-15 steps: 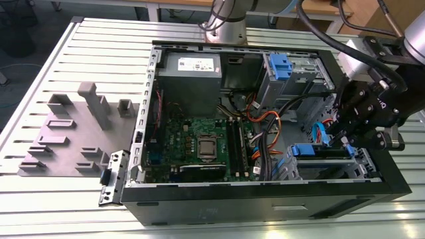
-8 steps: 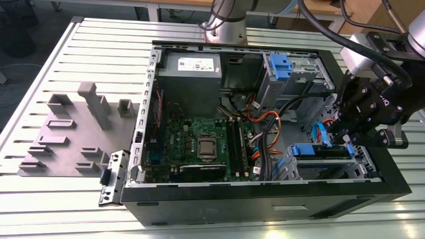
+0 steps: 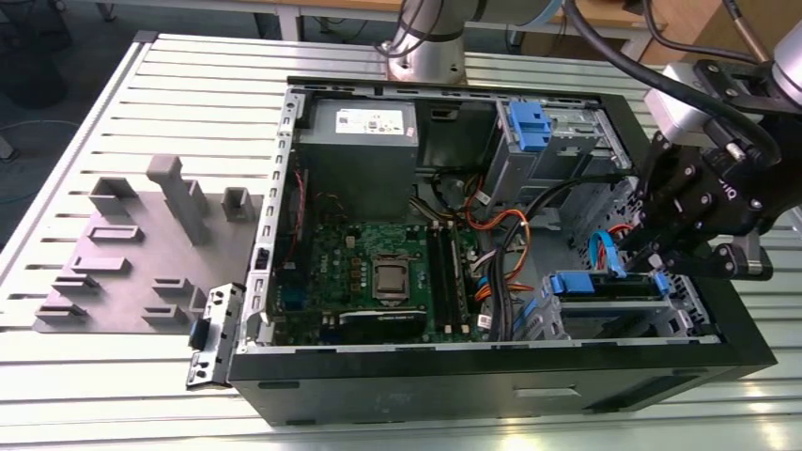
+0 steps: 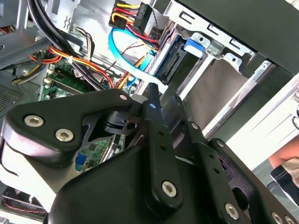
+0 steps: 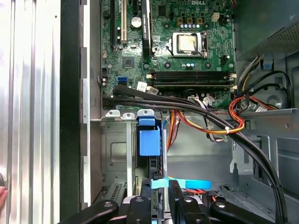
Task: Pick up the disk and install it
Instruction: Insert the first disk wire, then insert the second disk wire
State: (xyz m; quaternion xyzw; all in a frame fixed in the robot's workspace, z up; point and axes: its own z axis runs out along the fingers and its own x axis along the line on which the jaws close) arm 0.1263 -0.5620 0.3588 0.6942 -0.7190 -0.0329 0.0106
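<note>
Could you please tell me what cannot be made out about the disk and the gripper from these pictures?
- The disk: in the exterior view, mostly hidden by the drive cage and the gripper.
- Whether the jaws are clamped on the disk: in both wrist views the gripper's own body blocks the contact.

open computer case (image 3: 501, 371) | motherboard (image 3: 382, 272) (green) | grey fixture block (image 3: 126, 254) beside case

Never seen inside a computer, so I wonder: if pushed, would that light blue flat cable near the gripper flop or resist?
Probably flops: the blue cable hangs in a loose curve. Thin and flat, so likely light. It may spring back partly, since it holds its arc unsupported.
</note>
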